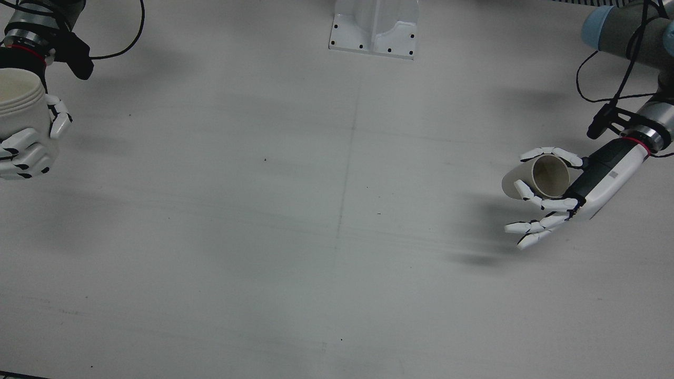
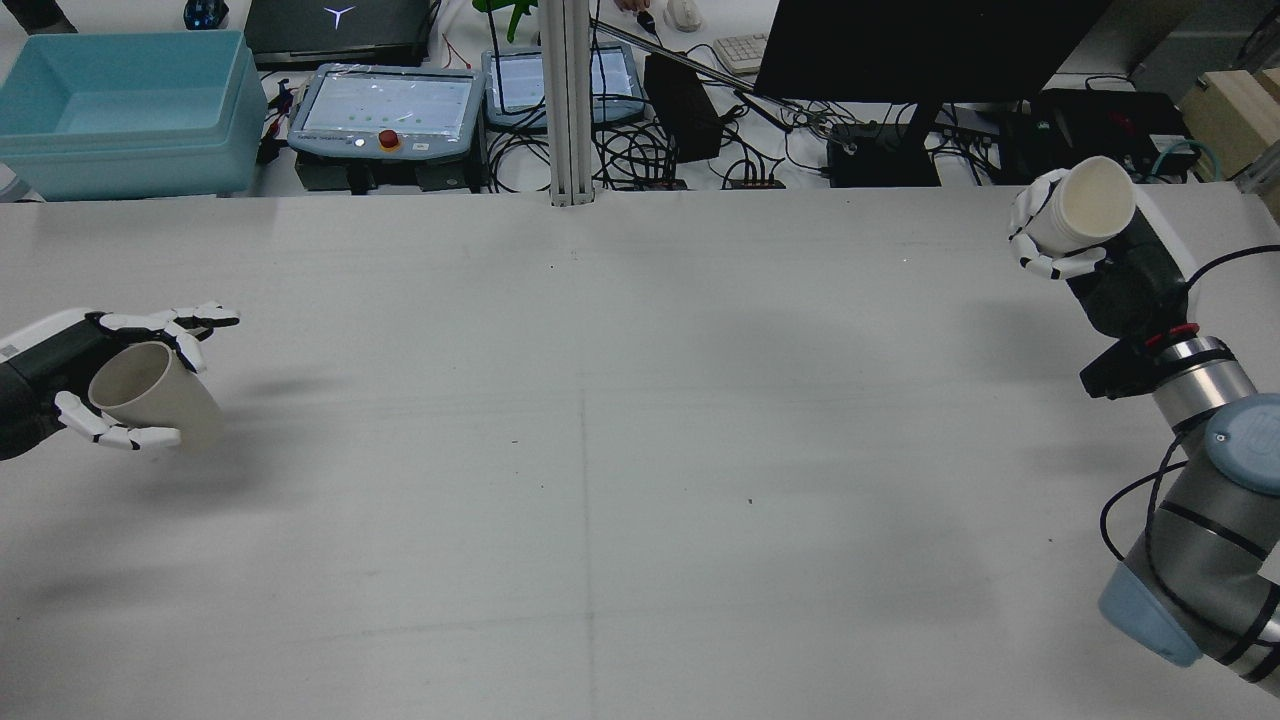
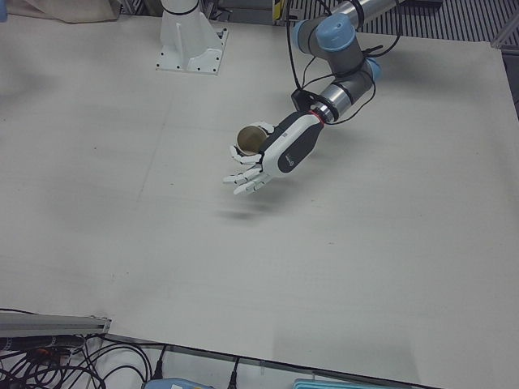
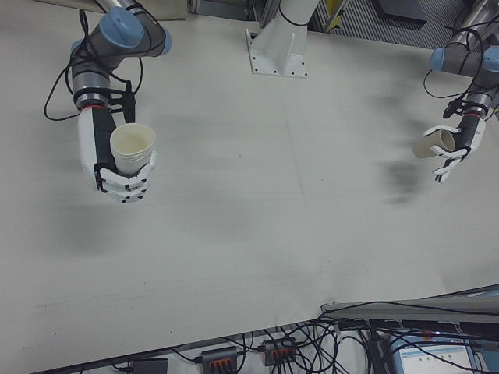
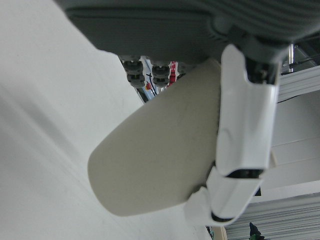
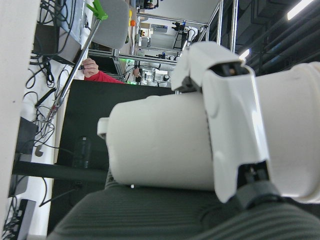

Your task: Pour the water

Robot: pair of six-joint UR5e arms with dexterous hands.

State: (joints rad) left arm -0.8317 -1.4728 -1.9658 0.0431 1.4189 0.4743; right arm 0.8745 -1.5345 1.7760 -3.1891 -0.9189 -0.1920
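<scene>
Left hand point(image 1: 558, 197): fingers wrapped around a beige paper cup point(image 1: 537, 179), which is held roughly upright above the table point(image 1: 316, 210), its mouth facing up; two fingers stretch free below the cup. The cup's shadow falls on the table beneath it. Right hand point(image 2: 1075, 245): fingers clamped on a white cup point(image 2: 1085, 212), lifted well clear of the table at the opposite side, mouth angled upward. The two cups are well apart, with bare table between them. Behind the far table edge: a blue plastic bin point(image 2: 120, 110), a control pendant with a red button point(image 2: 385, 110), a dark monitor point(image 2: 930, 45), tangled cables.
</scene>
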